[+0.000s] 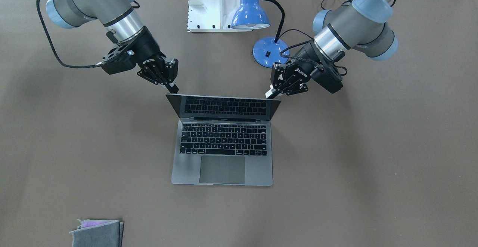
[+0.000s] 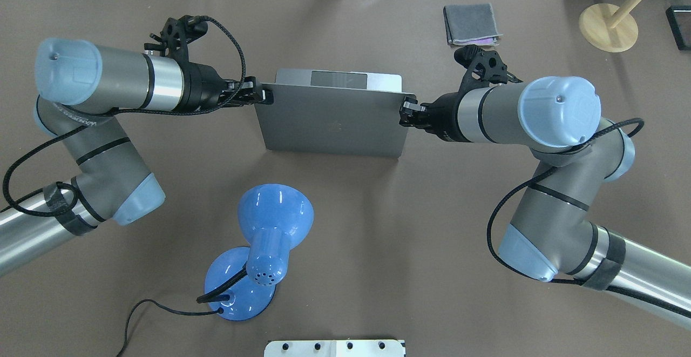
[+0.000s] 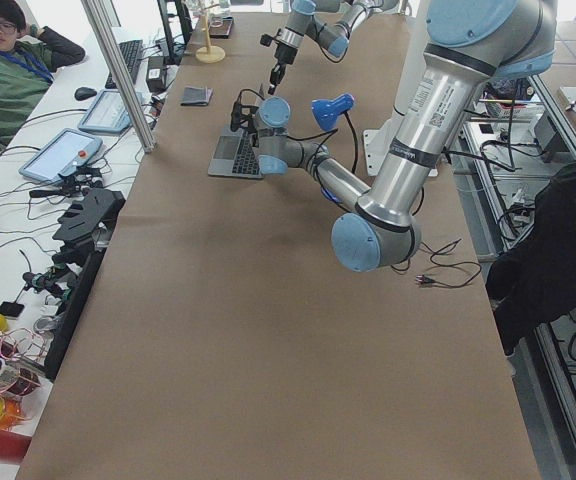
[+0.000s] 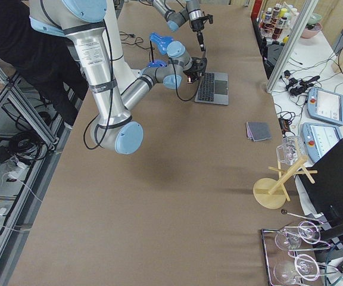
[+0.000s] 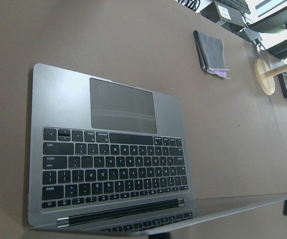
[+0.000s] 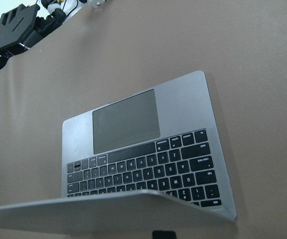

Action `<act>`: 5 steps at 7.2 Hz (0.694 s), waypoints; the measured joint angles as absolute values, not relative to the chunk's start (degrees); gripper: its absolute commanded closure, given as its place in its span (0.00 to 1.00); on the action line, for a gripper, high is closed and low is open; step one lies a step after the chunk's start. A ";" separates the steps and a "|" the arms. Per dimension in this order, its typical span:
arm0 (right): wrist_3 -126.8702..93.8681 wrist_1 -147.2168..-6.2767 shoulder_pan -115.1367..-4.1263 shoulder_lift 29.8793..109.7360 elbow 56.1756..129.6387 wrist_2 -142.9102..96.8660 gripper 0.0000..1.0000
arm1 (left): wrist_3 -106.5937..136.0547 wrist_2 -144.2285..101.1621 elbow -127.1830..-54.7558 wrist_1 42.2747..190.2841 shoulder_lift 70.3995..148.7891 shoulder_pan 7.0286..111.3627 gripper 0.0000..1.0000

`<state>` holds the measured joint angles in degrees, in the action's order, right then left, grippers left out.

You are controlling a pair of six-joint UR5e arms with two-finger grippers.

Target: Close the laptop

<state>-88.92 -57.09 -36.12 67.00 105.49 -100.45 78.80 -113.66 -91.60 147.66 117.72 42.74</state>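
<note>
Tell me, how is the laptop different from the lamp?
The laptop is grey and flat, with its lid half open; the lamp is blue, with a round base and a bent black neck. The left gripper and right gripper are at the laptop's lid corners; the lamp stands alone, nearer the robot. Both rest on the brown table.

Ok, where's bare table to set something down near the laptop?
Bare table lies either side of the laptop, and between its trackpad edge and the grey cloth. Crowded behind the lid: left gripper and right gripper at its top corners, the blue lamp and white mount just beyond.
</note>
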 measured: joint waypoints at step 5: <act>-87.72 -56.61 -39.88 60.18 92.75 -100.50 1.00 | 76.05 -109.13 -82.82 147.73 123.18 43.28 1.00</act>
